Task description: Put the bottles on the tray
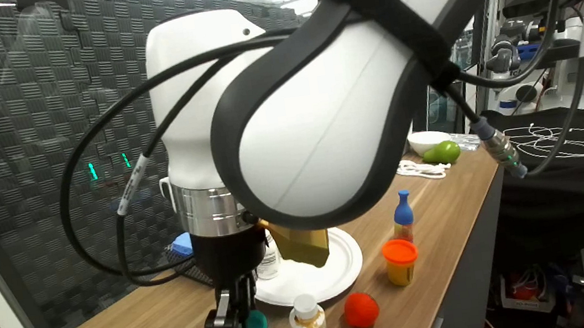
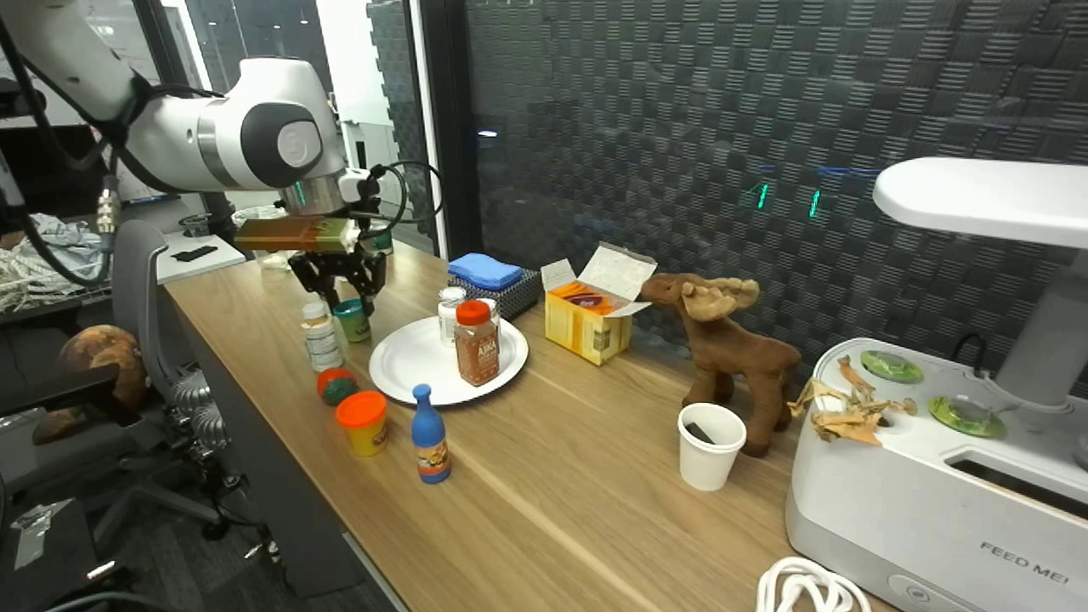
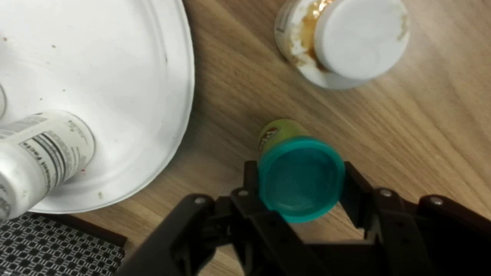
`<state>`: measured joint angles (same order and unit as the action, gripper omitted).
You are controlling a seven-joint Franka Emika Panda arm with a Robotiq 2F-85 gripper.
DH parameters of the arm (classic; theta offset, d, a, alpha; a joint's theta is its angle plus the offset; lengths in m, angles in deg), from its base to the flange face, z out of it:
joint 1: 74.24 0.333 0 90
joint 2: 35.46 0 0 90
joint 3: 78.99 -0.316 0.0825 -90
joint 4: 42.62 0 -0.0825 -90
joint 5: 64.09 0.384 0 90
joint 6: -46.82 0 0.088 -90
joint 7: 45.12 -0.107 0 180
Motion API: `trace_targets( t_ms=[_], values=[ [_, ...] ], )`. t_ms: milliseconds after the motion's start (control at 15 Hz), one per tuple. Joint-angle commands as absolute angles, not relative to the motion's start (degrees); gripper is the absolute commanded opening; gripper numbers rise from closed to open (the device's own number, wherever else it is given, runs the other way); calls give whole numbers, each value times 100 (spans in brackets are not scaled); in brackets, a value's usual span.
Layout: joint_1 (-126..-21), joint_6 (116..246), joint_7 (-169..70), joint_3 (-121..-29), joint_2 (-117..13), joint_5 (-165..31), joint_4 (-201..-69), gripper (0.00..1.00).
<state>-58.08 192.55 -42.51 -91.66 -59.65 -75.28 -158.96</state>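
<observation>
Grip point: short yellow-green plastic tub with round teal lid (image 3: 301,180).
My black two-finger gripper (image 3: 299,168) clasps the tub at lid level, fingers at nine and three o'clock in the wrist view. The tub stands on the wood-grain counter (image 3: 425,138); the round, flat white plate (image 3: 126,96) lies at ten o'clock from it. I rate the tub light, stiff-walled and smooth, thus liable to slip. Preferred hold: across the body below the rim, sparing the lid.

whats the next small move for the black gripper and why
Probably a short lift straight up: the black gripper looks closed against both sides of the teal-lidded green plastic jar, which stands on the wooden tabletop, beside the round white plate, not on it.
</observation>
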Motion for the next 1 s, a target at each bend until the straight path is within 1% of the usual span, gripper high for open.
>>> trace_targets(
  t_ms=[0,467,933],
  values=[
    [-5687,19324,-4347,-9029,-5842,-7685,-15824,28],
    [-5560,19357,-5175,-8568,-5298,-8421,-16067,28],
    [-5728,19304,-5455,-8346,-5245,-8538,-16186,28]
  ],
)
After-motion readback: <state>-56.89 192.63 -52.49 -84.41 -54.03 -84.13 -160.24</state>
